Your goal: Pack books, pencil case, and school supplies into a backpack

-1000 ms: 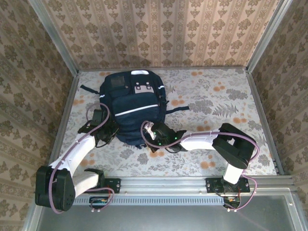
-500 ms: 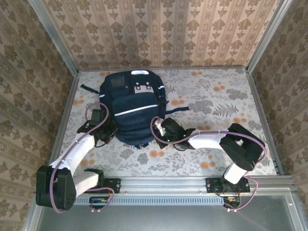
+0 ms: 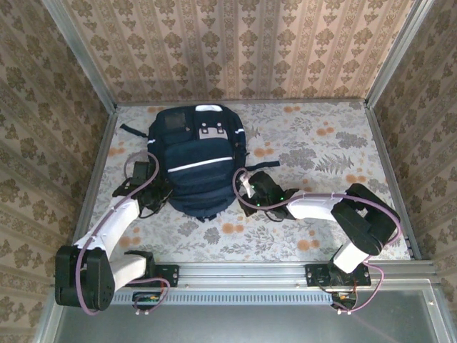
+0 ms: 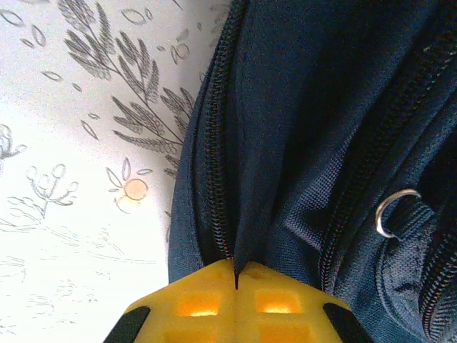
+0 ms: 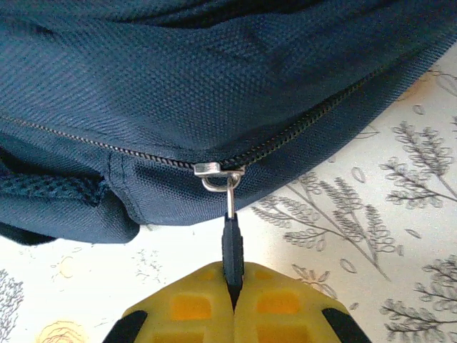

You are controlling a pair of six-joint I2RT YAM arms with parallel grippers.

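The dark navy backpack [image 3: 198, 157] lies flat at the back left of the table, white-grey patch facing up. My left gripper [image 3: 163, 198] is at its near left corner, yellow fingers [image 4: 193, 304] shut on a fold of the backpack's fabric [image 4: 285, 143] beside a zipper track. My right gripper [image 3: 245, 188] is at the near right side, shut on the black zipper pull [image 5: 232, 246], which hangs from the metal slider [image 5: 218, 171] on the backpack's [image 5: 214, 86] edge. The books, pencil case and school supplies are hidden.
A black strap [image 3: 265, 163] trails from the backpack's right side. The flowered tabletop [image 3: 335, 153] stretches open to the right. Papered walls and a metal frame [image 3: 382, 157] enclose the table. A metal ring [image 4: 389, 213] sits on the backpack near my left fingers.
My right gripper has slid rightward and slightly back along the backpack's near edge, taking the zipper pull with it. The left gripper has stayed put.
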